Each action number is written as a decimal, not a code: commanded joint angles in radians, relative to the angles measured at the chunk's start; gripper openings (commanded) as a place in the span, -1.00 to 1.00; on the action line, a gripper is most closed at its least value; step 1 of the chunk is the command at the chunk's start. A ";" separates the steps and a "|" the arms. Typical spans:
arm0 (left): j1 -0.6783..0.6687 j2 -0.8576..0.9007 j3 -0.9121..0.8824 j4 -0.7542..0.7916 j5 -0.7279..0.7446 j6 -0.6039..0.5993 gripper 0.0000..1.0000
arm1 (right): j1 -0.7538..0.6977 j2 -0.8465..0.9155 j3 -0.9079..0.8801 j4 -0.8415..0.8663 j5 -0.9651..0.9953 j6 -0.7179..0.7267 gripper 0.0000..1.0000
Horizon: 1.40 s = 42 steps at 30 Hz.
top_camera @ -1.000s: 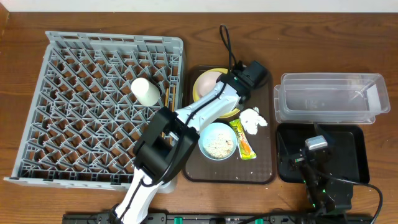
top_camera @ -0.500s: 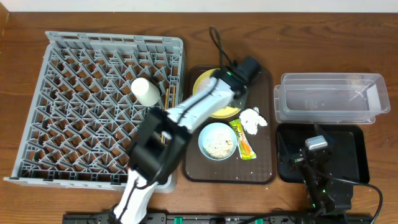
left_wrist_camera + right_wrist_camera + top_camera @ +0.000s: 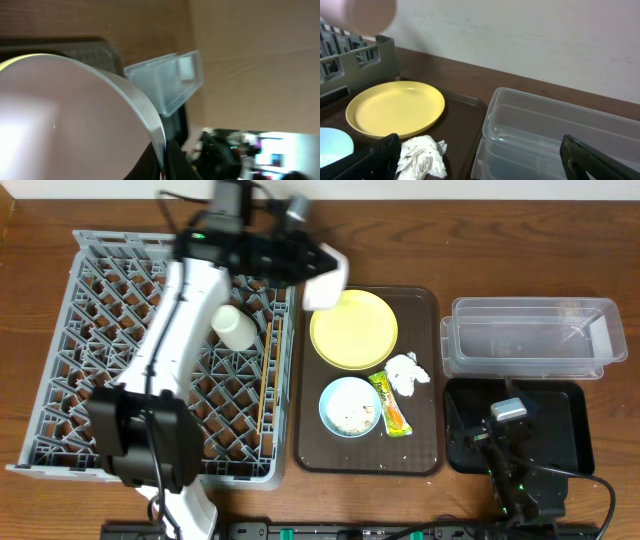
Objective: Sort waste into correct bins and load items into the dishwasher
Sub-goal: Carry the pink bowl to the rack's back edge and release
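- A cream bowl (image 3: 65, 120) fills the left side (blurred, very close).
- The tool (image 3: 163, 159) pinches its rim at the bottom.
- Beyond, a clear tub (image 3: 167, 82) and a brown tray (image 3: 75, 46) sit on the table (image 3: 240, 60).

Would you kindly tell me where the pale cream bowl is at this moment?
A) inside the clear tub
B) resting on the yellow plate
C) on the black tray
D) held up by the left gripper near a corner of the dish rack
D: the left gripper holds the pale cream bowl by its rim, raised beside the corner of the dish rack, while the yellow plate lies bare on the brown tray.
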 commanded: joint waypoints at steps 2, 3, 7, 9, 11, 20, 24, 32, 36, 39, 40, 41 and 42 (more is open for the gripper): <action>0.107 0.008 -0.002 -0.002 0.216 -0.002 -0.85 | 0.001 -0.002 -0.001 -0.004 -0.002 -0.004 0.99; 0.126 0.010 -0.002 0.002 0.216 -0.002 -0.85 | 0.000 -0.002 -0.001 -0.004 -0.002 -0.004 0.99; 0.192 0.032 -0.002 0.029 0.216 -0.018 -0.85 | 0.001 -0.002 -0.001 -0.004 -0.002 -0.004 0.99; 0.206 0.050 -0.002 0.051 0.216 -0.036 -0.85 | 0.000 -0.002 -0.001 -0.004 -0.002 -0.004 0.98; 0.212 0.076 -0.002 0.087 0.216 -0.047 -0.85 | 0.000 -0.002 -0.001 -0.004 -0.002 -0.004 0.98; 0.227 0.272 -0.002 0.555 0.389 -0.450 -0.85 | 0.000 -0.002 -0.001 -0.004 -0.002 -0.004 0.99; 0.254 0.326 -0.002 0.583 0.388 -0.465 -0.85 | 0.000 -0.002 -0.001 -0.004 -0.002 -0.004 0.99; 0.284 0.377 -0.031 0.578 0.388 -0.433 -0.85 | 0.000 -0.002 -0.001 -0.004 -0.002 -0.004 0.99; 0.285 0.378 -0.038 0.578 0.378 -0.407 -0.85 | 0.000 -0.002 -0.001 -0.004 -0.002 -0.004 0.99; 0.296 0.378 -0.038 0.578 0.367 -0.407 -0.85 | 0.000 -0.002 -0.001 -0.004 -0.002 -0.004 0.99; 0.303 0.378 -0.038 0.578 0.365 -0.407 -0.85 | 0.001 -0.002 -0.001 -0.004 -0.002 -0.004 0.98; 0.311 0.378 -0.038 0.578 0.364 -0.406 -0.85 | 0.000 -0.002 -0.001 -0.004 -0.002 -0.004 0.98; 0.318 0.378 -0.038 0.578 0.364 -0.399 -0.85 | 0.000 -0.002 -0.001 -0.004 -0.002 -0.004 0.99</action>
